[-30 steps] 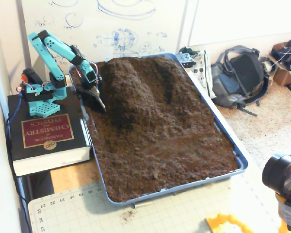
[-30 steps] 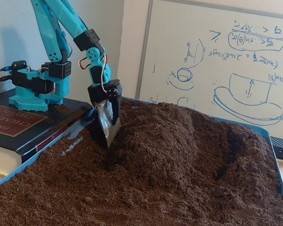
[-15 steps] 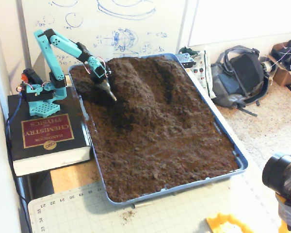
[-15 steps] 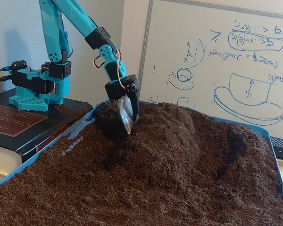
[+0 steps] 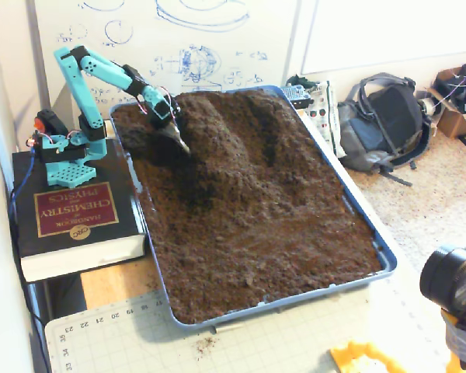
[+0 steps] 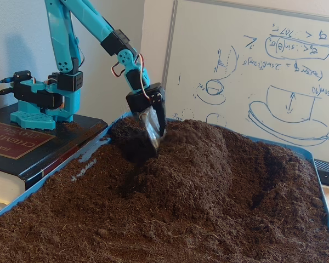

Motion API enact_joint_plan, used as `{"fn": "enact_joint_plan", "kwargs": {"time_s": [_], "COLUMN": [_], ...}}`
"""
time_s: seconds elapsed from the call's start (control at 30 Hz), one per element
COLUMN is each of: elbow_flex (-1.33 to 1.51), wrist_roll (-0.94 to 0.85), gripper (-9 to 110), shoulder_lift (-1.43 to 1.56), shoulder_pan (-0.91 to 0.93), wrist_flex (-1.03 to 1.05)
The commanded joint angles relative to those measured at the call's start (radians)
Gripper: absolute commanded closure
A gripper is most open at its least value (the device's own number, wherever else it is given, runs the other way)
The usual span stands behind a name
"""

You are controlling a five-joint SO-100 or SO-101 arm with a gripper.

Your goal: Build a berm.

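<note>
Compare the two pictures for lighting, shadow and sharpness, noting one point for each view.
In a fixed view from above, light is even, the berm slightly soft. In a fixed view low by the tray, the gripper blade glints, with dark shadow at the mound's left foot; the whiteboard reads sharp.

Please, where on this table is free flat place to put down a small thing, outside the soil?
Free patch: the cutting mat in front of the blue tray, between the chemistry book and the yellow object. Also a wooden strip between book and tray. Crowded: the book carries the arm base; soil fills the tray, the gripper at the berm.
</note>
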Motion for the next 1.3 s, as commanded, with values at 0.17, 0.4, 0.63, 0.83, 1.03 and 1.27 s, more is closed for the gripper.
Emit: {"fn": "enact_joint_plan", "kwargs": {"time_s": [0.17,0.4,0.63,0.83,1.03,1.27], "elbow_flex": [0.021,0.014,0.031,0.190,0.156,-0.127], "wrist_roll": [0.118,0.127,0.127,0.127,0.114,0.126], "gripper": [101,101,101,101,101,101], "shoulder_lift": [0.356,0.440,0.666,0.676,0.497,0.439], "shoulder_pan": [-0.086,-0.115,-0.120,-0.210,-0.094,-0.152], "wrist_flex": [-0.032,-0.048,-0.041,0.040,0.190,0.871]}}
